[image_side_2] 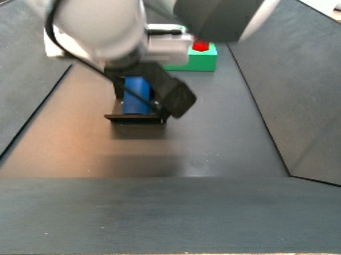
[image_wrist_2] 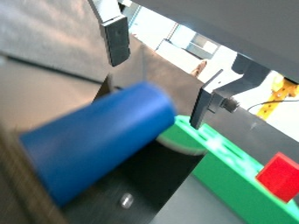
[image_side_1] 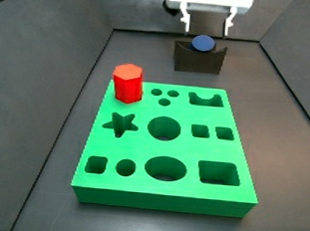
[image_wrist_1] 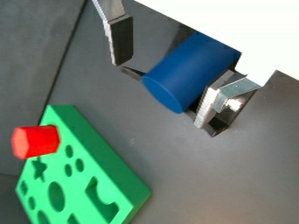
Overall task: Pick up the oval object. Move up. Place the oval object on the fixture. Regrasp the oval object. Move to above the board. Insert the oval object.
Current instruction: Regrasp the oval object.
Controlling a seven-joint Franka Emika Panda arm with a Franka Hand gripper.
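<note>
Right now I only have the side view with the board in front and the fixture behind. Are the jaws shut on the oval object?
Observer: No. In a wrist view the gripper straddles the oval object, and one finger stands clear of it.
Operator: Is it seated?
Observer: In a side view it lies on its side in the notch of the fixture.
Operator: Other finger?
Observer: Also clear of the peg.
</note>
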